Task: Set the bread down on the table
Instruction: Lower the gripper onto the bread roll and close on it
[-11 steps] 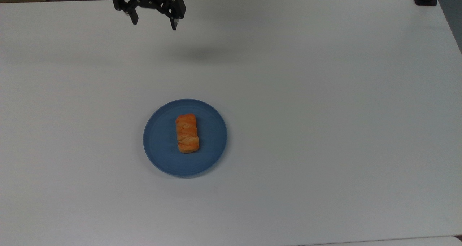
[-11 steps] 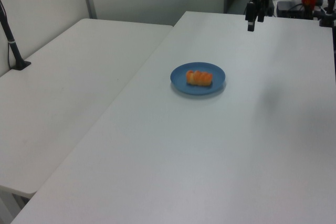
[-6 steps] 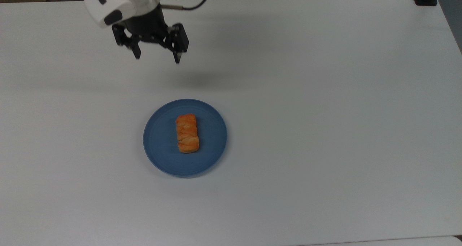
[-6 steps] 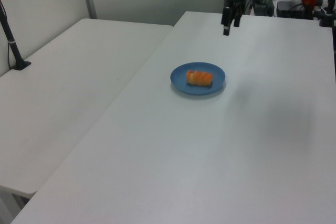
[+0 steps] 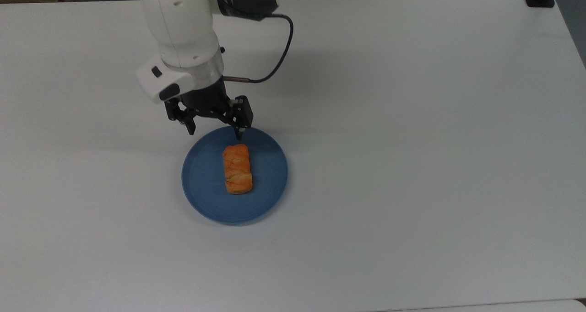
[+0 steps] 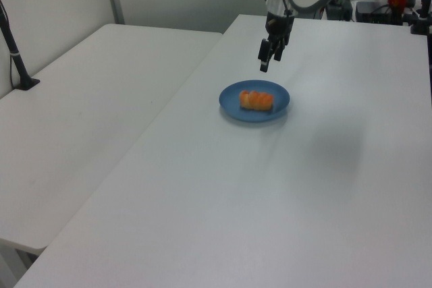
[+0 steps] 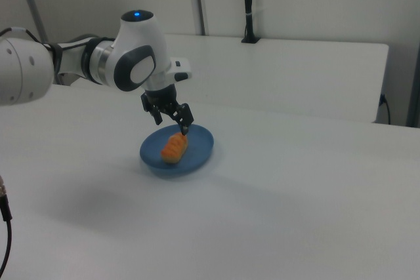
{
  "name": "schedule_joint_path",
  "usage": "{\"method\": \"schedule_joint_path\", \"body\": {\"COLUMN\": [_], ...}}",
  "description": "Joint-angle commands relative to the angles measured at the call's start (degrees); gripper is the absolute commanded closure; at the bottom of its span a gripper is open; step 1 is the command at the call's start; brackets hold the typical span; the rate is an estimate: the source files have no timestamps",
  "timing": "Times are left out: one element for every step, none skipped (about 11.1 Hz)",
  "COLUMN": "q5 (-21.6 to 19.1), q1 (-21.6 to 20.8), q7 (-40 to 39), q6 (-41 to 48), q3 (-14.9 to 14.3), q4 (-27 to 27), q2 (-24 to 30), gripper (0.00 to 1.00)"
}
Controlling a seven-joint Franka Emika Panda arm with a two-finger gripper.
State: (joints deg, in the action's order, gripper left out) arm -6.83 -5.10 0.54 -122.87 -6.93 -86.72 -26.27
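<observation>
A: Top view, item and position?
B: One bread [image 5: 237, 169], lying lengthwise at the middle of one blue plate [image 5: 203, 190] on the table [image 5: 412, 142]. One gripper [image 5: 214, 132] hangs over the plate's upper rim, fingers spread wide and holding nothing; one fingertip is just above the bread's upper end.

A: Left view?
B: One bread [image 6: 256, 100] on one plate [image 6: 231, 107]. Gripper [image 6: 264, 63] above and apart, over the plate's far edge.

A: Right view?
B: One bread [image 7: 174, 148], one plate [image 7: 200, 150], one gripper [image 7: 172, 123] released, just over the bread's far end. A second white table [image 7: 295, 70] stands behind.
</observation>
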Motion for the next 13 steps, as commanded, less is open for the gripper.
{"method": "schedule_joint_path", "body": {"q5": [-0.3,-0.1,-0.1,0.0,0.4,1.0,1.5,2.2,2.9,3.7,5.1,6.4,6.6], "q1": [-1.8,-2.4,-2.7,-3.2,-3.4,-3.5,-3.5,-3.6,-3.6,-3.6,-3.7,-3.7,-3.7], "q7": [0.8,1.0,1.0,1.0,0.9,0.9,0.7,0.6,0.6,0.4,0.1,-0.7,-2.0], "q6": [-5.1,-6.4,-7.9,-8.9,-9.7,-10.0,-10.0,-10.0,-10.1,-10.1,-10.1,-10.0,-10.0], "q3": [-0.3,-0.3,-0.3,-0.3,-0.3,-0.3,-0.3,-0.3,-0.3,-0.3,-0.3,-0.3,-0.3], "q4": [1.5,1.5,1.5,1.5,1.5,1.5,1.5,1.5,1.5,1.5,1.5,1.5,1.5], "q2": [-4.4,-5.6,-6.7,-7.5,-8.2,-8.5,-8.7,-8.8,-9.3,-9.6,-9.6,-9.6,-9.6], "gripper": [0.00,0.03,0.04,0.07,0.17,0.29,0.37,0.41,0.48,0.57,0.69,0.80,0.90]}}
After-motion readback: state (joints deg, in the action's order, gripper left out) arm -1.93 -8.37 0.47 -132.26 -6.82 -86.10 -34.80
